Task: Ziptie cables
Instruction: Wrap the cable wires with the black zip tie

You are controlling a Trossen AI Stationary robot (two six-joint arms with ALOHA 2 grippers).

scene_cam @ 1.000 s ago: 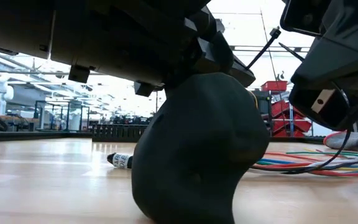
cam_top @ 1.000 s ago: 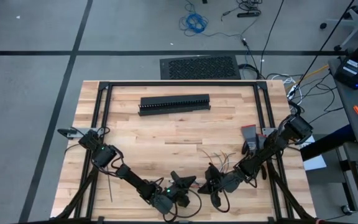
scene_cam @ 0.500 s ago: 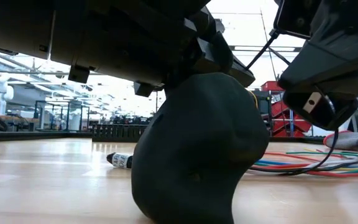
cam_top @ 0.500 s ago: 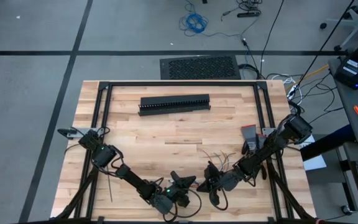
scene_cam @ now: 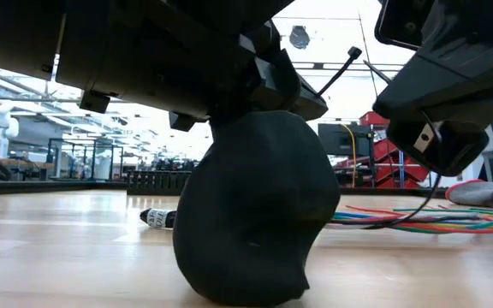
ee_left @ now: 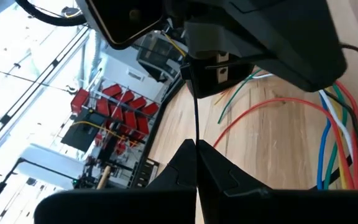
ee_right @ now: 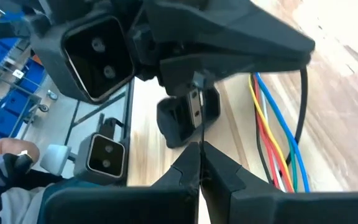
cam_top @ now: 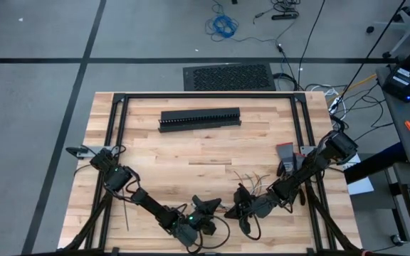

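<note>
The cables (cam_top: 251, 181), thin red, white, orange, blue and green wires, lie loose on the table near its front edge, also seen as cables (ee_left: 328, 130) and cables (ee_right: 272, 130). My left gripper (cam_top: 208, 208) and my right gripper (cam_top: 239, 208) stand tip to tip just in front of them. Each is shut on a thin dark ziptie (ee_left: 196, 118) that runs between them. In the low view a ziptie end (scene_cam: 339, 70) sticks up past the left gripper (scene_cam: 246, 214). Whether the ziptie goes around any wire is hidden. My left gripper pinches the ziptie (ee_left: 196, 135) between its two fingertips, fingers level above the table. The strip runs straight on from the tips toward the right gripper, clear of the wood. My right gripper pinches the ziptie (ee_right: 197, 138) between its two fingertips, slanting down from the table's right. The strip goes straight from its tips to the left gripper.
A long black slotted duct (cam_top: 200, 119) lies across the far middle. A grey and red object (cam_top: 285, 153) sits by the right arm. A small dark labelled piece (scene_cam: 157, 218) lies behind the left gripper. Black frame rails (cam_top: 116, 128) run along the table's sides.
My left gripper has shifted a little toward the table's left, and the ziptie end that sticks up has moved with it. Both grippers have stayed shut.
</note>
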